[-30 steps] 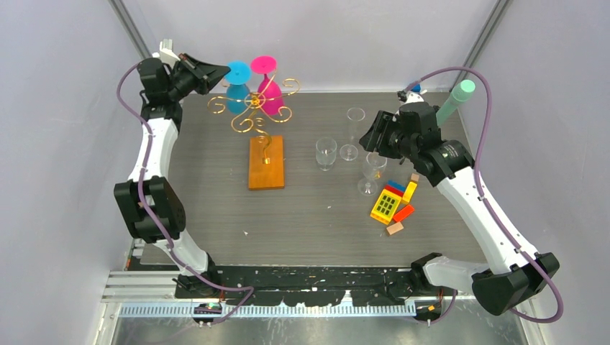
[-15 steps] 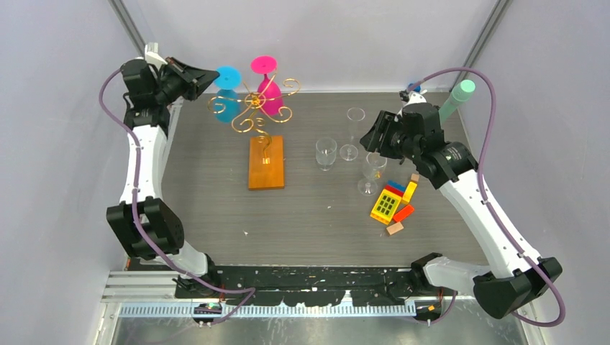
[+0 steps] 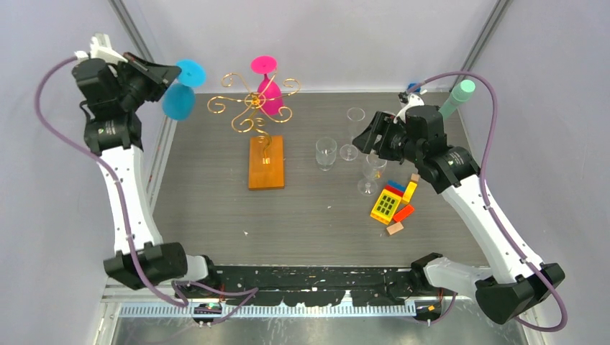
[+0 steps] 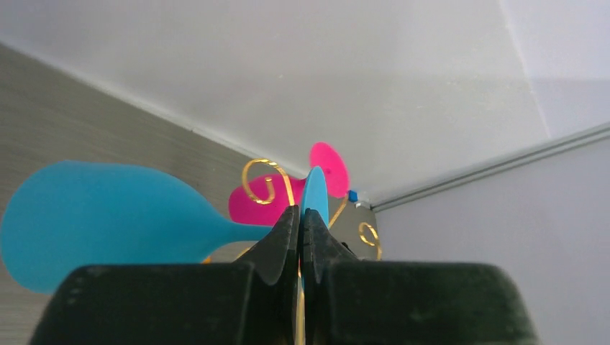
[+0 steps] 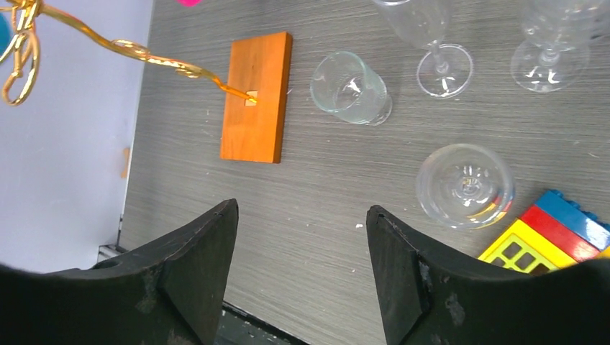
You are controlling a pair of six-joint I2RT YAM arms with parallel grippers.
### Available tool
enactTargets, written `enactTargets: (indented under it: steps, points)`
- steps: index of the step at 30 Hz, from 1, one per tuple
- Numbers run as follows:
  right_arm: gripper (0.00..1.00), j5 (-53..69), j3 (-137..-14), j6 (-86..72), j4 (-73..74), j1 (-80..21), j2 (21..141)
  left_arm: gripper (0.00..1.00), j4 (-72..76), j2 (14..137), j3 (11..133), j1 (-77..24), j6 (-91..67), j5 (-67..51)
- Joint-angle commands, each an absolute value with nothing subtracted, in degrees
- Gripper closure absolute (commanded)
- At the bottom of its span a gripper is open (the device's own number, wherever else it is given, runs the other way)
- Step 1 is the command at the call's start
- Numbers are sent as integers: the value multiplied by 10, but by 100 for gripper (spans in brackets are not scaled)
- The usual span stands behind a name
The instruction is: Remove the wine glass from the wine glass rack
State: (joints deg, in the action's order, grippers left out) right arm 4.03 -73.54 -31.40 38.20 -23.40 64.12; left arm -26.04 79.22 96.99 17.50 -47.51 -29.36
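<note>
1. L fingers [image 4: 288, 231] pressed together, pinching the stem of the blue wine glass [image 3: 178, 102] by its foot.
2. Change: 1 s ago the glass hung in the wine glass rack [image 3: 266, 171] scrolls. Now it's clear of the wire, out toward the far-left corner of the surface [image 3: 216, 201].
3. Pink glass [image 3: 270, 97] still on rack.
4. R fingers [image 5: 201, 248] spread wider than before, empty, over clear glasses [image 5: 464, 183].
5. Judgement: blue is off; set-down remains.

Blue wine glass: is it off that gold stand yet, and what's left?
Done: the blue wine glass hangs clear of the wine glass rack. In hand: the left gripper is shut on its stem, in mid-air. Left: probably setting it down; a pink glass hangs on the rack. The right gripper is open, empty.
</note>
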Motion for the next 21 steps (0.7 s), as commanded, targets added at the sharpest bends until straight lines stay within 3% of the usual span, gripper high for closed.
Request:
enactTargets:
  steps: [1, 11, 18, 21]
  points:
    - [28, 87, -729, -328, 323, -232, 618, 100, -299, 736, 1045, 176, -429, -296]
    - [26, 178, -697, -398, 228, -232, 599, 100, -256, 702, 1145, 151, -527, -445]
    - [25, 228, -642, -514, 27, -233, 588, 100, 71, 691, 1022, 43, -769, -449]
    - [16, 241, -625, -567, -100, -234, 595, 100, 168, 685, 947, -4, -843, -416]
